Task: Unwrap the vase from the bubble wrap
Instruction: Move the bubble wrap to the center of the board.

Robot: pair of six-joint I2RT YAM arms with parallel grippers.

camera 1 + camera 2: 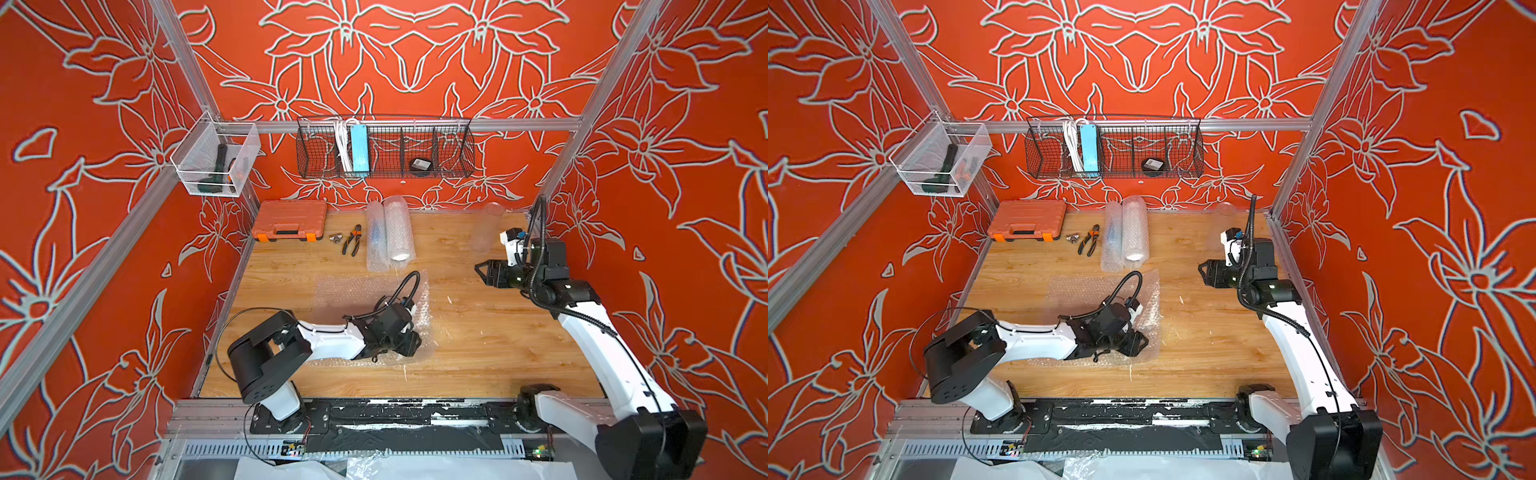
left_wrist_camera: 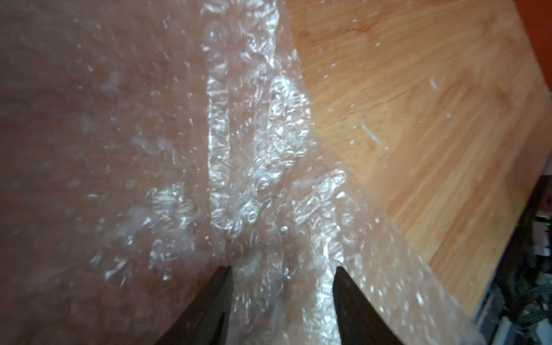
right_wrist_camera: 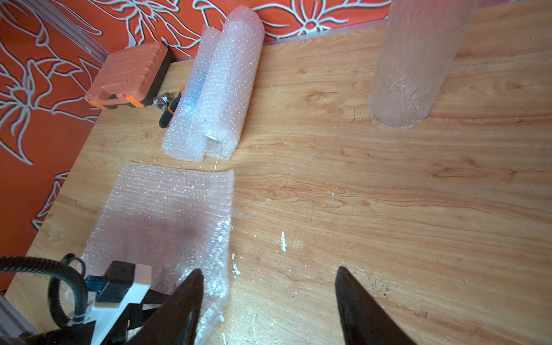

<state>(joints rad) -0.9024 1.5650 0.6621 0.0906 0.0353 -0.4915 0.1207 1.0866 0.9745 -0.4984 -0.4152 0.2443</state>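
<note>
Orange floral-patterned walls [image 1: 395,62], aluminium frame rails [image 1: 519,124], wooden tabletop [image 1: 478,332], black wire basket [image 1: 316,153] on back wall

We note clear, crumpled bubble wrap [image 2: 254,155] on a light wooden tabletop [image 2: 418,98]. Dark jaws of the left gripper [image 2: 282,268] stand apart.

Robot lab test cell, dressed up as a workshop bench (not a real home or shop). Cues: aluminium frame [image 1: 523,124] boxing it in, printed orange floral panels [image 1: 415,54] for walls, wood-grain tabletop [image 1: 478,340]. The left arm [image 1: 328,338] and right arm [image 1: 602,345] are mounted on a black rail [image 1: 399,415] at 6 o'clock. A wire basket [image 1: 453,153] at 12 o'clock holds a power strip [image 1: 358,149]. There's a clear bin [image 1: 245,141] at 10 o'clock and an orange tool case [image 1: 291,219] at 11 o'clock, with pliers [image 1: 353,240] near it. Rolled bubble wrap [image 1: 390,232] lies at 12 o'clock.
</note>
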